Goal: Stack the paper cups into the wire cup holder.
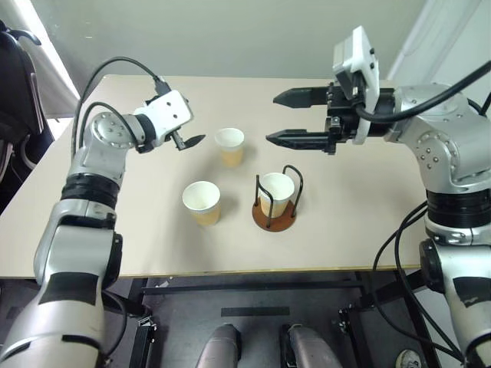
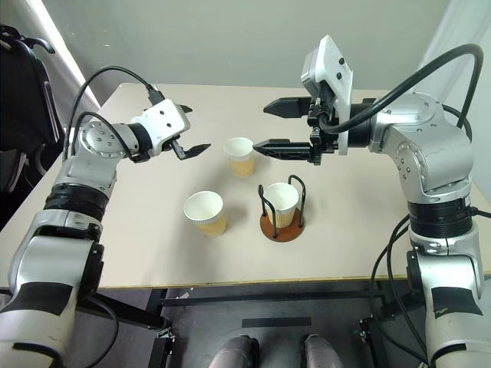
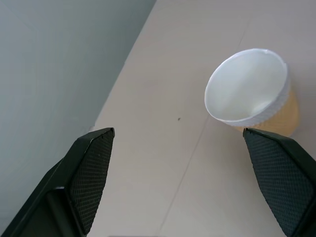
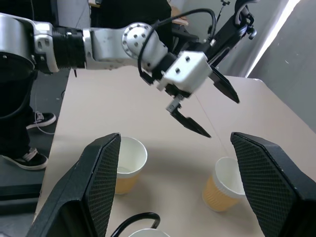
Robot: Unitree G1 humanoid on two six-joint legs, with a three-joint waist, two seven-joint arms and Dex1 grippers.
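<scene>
One tan paper cup [image 1: 275, 193] is sitting inside the black wire cup holder with its reddish-brown base [image 1: 275, 220]; I'm seeing two matching cups [image 1: 229, 146] [image 1: 202, 202] standing beside it, both grippers [image 1: 191, 141] [image 1: 295, 117] hanging open, empty.

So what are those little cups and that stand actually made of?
The cups look like paper: matte tan outside, white inside, with a rolled white rim. The stand seems to be thin black metal wire, bent into upright loops, on a round reddish-brown base that might be wood or plastic; the look leaves that open.
</scene>
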